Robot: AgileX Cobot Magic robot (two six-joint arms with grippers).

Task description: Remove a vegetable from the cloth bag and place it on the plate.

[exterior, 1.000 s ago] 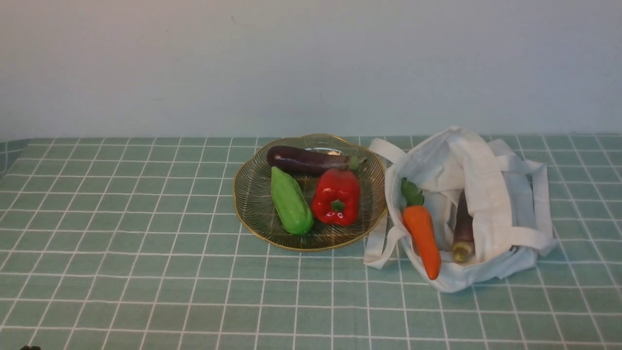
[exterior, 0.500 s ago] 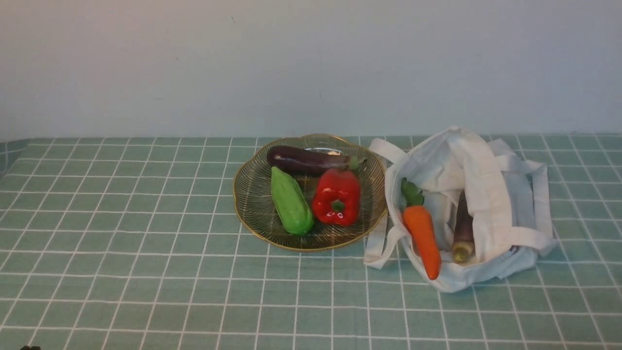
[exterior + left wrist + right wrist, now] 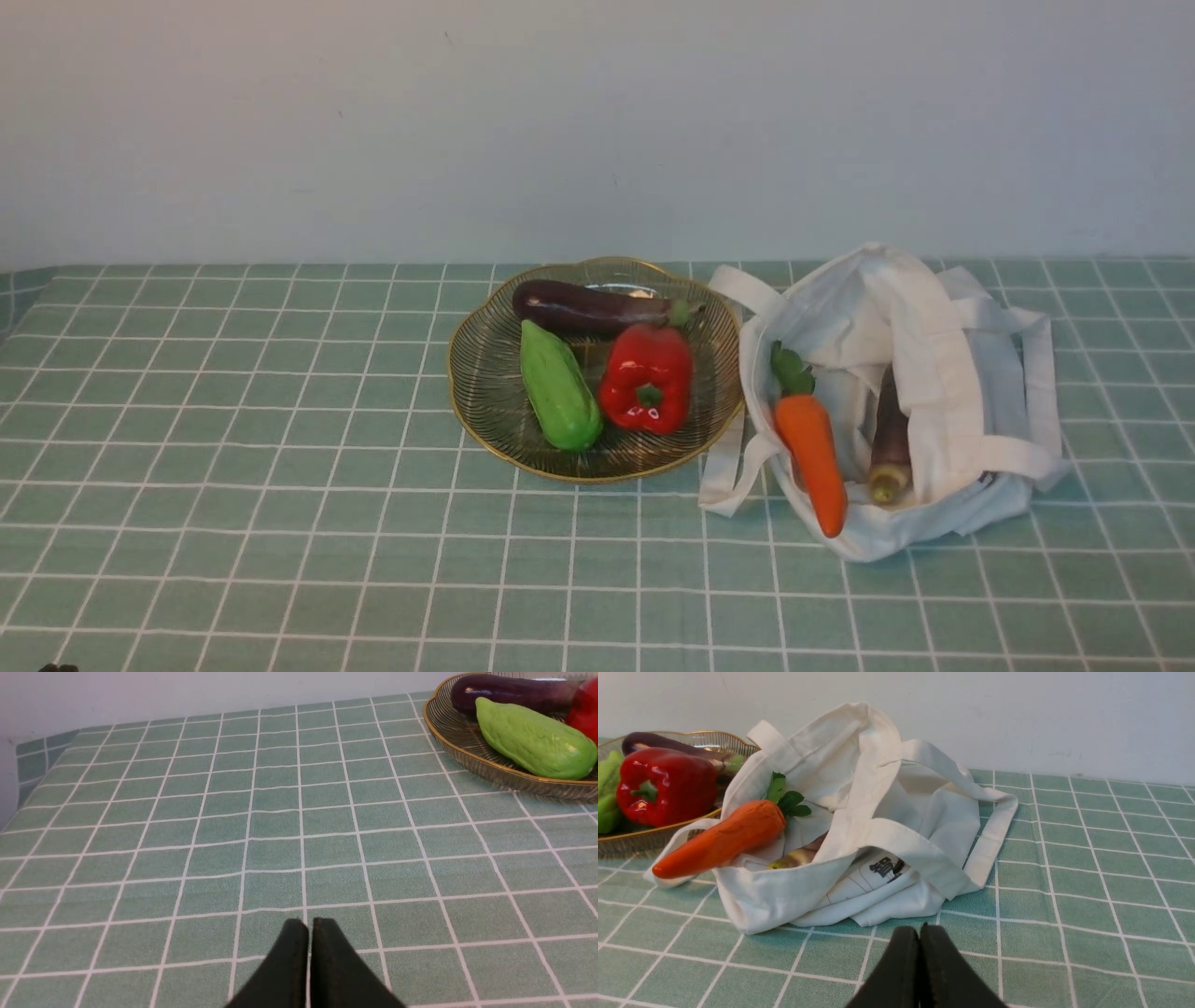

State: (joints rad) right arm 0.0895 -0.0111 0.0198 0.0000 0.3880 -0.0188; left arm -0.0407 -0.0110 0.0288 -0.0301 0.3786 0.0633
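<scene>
The table (image 3: 233,485), covered in a green checked cloth, carries everything in view. One cloth bag (image 3: 943,373) lies slumped on the robot's right side, mouth open toward the camera, strap handles spread over it and onto the table. One plate (image 3: 471,373), gold wire with a scalloped rim, sits just beside the bag on its left; a bag strap reaches the plate's edge.

Count on the plate: three items. The vegetable (image 3: 558,399), bright green and bumpy, lies on the plate's left half; one red pepper (image 3: 647,378) lies just beside it; one purple eggplant (image 3: 588,308) lies across the far side behind both. Count in the bag: two items. One carrot (image 3: 810,448) rests on the bag's near-left lip with its tip pointing out over the table; one dark slender root (image 3: 890,439) lies deeper inside, partly under a strap.

Both arms are withdrawn out of the front view. The left gripper (image 3: 309,926) has its fingers pressed together with nothing between them, held above bare table well apart from the plate. The right gripper (image 3: 919,933) is likewise fully closed and empty, near the bag's front edge.

Judgement: the green vegetable is already placed, so the transfer step appears complete and the arms are parked. Should another item be wanted, the next move calls for the right gripper to open and approach the carrot, the most exposed piece, without snagging the loose strap.
</scene>
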